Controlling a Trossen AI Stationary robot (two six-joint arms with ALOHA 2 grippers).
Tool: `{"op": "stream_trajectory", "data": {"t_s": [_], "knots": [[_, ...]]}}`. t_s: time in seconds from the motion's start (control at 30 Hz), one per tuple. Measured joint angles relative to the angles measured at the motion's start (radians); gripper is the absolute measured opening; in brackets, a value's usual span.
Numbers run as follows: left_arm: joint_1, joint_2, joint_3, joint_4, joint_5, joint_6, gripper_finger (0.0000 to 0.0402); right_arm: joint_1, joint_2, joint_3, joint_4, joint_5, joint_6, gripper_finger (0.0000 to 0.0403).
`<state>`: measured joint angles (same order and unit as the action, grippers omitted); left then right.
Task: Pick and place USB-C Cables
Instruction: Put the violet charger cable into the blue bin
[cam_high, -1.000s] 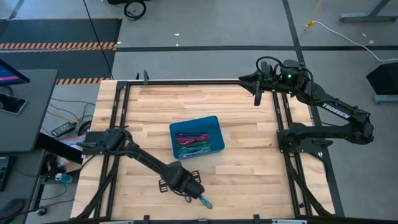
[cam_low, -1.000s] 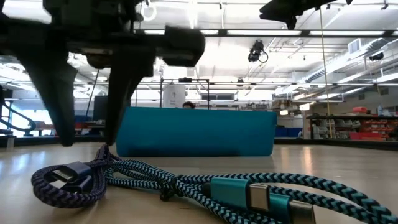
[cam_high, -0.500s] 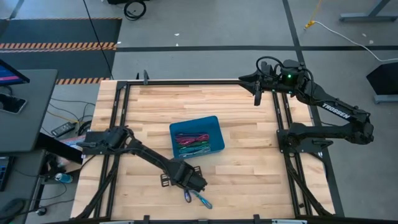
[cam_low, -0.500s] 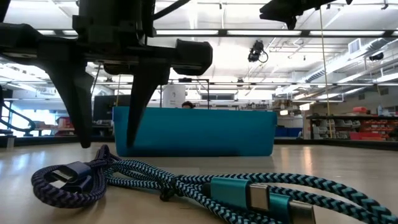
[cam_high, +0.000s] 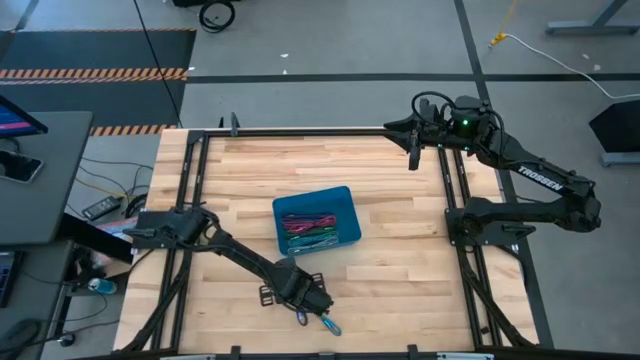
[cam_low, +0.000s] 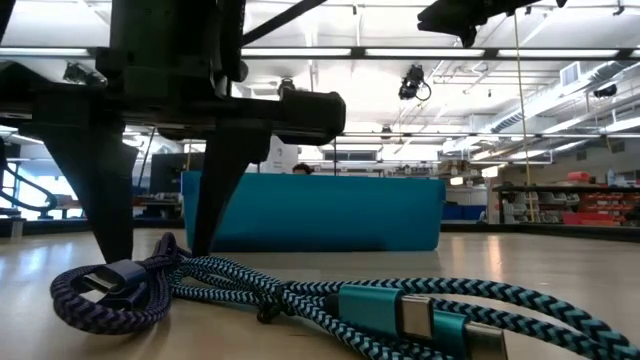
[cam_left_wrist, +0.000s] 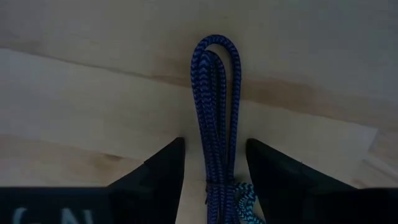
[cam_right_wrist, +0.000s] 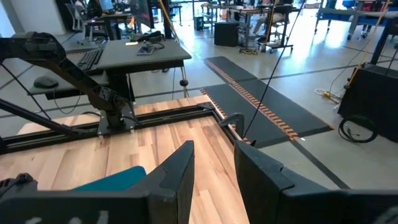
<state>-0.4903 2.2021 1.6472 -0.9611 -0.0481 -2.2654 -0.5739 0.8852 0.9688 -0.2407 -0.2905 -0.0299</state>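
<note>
The wooden table (cam_high: 400, 270) carries a blue bin (cam_high: 317, 219) near its middle, and several USB-C Cables (cam_high: 308, 230) in pink, green and teal already lie inside it, so most of the sorting looks done. The right arm waits at the far right corner, well apart from the bin; its right gripper (cam_right_wrist: 213, 163) shows a narrow gap between its fingers and nothing in it. The left arm reaches along the near edge, and the left gripper (cam_left_wrist: 214, 163) stands over the last loose pieces there. Its jaws are open and straddle a dark blue braided cable (cam_left_wrist: 216, 106), one finger on each side, not yet pinching it. A teal braided cable (cam_low: 420, 305) lies just beside the blue one, the two tangled where they meet. What is left, as far as can be judged, is closing on the blue bundle, carrying it to the bin, then fetching the teal one.
</note>
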Motion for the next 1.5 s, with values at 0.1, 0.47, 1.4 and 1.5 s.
{"op": "stream_trajectory", "data": {"t_s": [0.1,0.47,1.4,1.5], "knots": [[0.005,0.012,-0.001,0.008,0.002,0.0,0.0181,0.0,0.0,0.0,0.0,0.0,0.0,0.0119],[0.01,0.015,0.0,0.019,-0.002,0.007,0.007,0.0,0.0,0.0,0.0,0.001,0.0,0.0119],[0.069,-0.129,0.453,-0.129,-0.387,0.837,0.0016,0.0,0.0,0.0,-0.001,0.003,0.001,0.0119],[0.112,-0.131,0.536,-0.252,-0.421,0.996,0.0016,0.0,0.0,0.0,-0.001,0.003,0.001,0.0119]]}}
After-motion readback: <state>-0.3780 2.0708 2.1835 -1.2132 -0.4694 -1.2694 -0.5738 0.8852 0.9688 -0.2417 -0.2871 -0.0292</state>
